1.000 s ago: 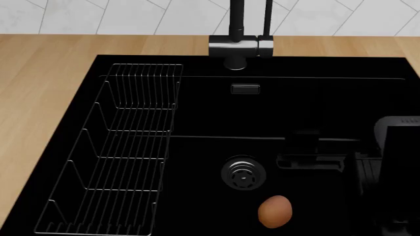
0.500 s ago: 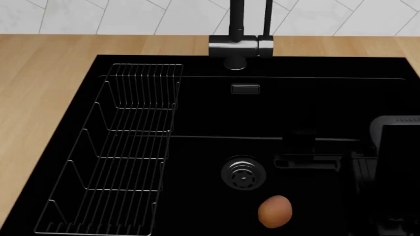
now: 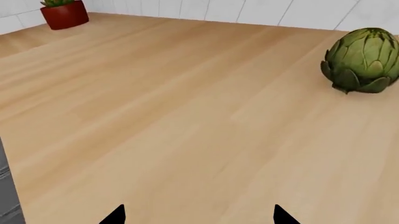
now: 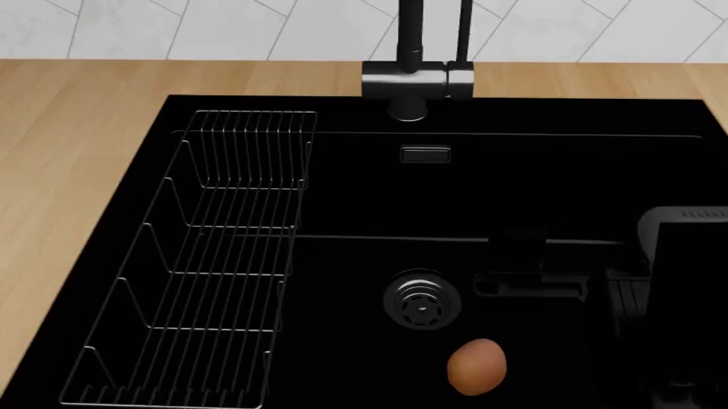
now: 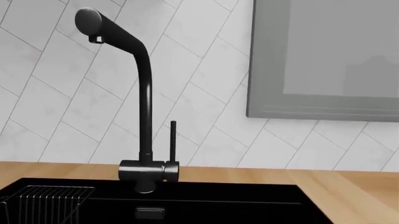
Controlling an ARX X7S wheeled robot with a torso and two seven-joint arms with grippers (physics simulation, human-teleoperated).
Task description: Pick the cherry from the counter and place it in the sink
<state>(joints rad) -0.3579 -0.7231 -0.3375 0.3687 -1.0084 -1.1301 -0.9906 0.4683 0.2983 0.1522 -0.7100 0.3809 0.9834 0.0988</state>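
1. Since a second ago, the dark right arm (image 4: pixel 683 298) at the head view's right edge has crept slightly leftward over the sink; everything else looks unchanged.
2. A black rectangular sink (image 4: pixel 341 358) is set into a pale wood counter (image 4: pixel 68 170), seen from above.
3. A wire rack (image 4: pixel 205 273) fills the basin's left side.
4. A round metal drain (image 4: pixel 422 300) sits near the middle of the floor.
5. A tan-brown egg (image 4: pixel 476 367) lies on the sink floor just in front of the drain, slightly to its right.
6. A black faucet (image 4: pixel 415 77) stands at the back rim, against white tiles.
7. The cherry does not show in any view, so its place cannot be told.
8. The right gripper blends into the black basin; whether it is open or closed cannot be told.
9. The left gripper (image 3: pixel 199 217) shows only two black tips, spread well apart and holding nothing, above bare counter.
10. A green artichoke (image 3: pixel 363 60) rests on that counter, and a red pot (image 3: pixel 63 13) with a plant stands by the tiled wall, well apart from it.
11. The right wrist view shows the faucet, the tiles and a grey cabinet (image 5: pixel 324 58) above.
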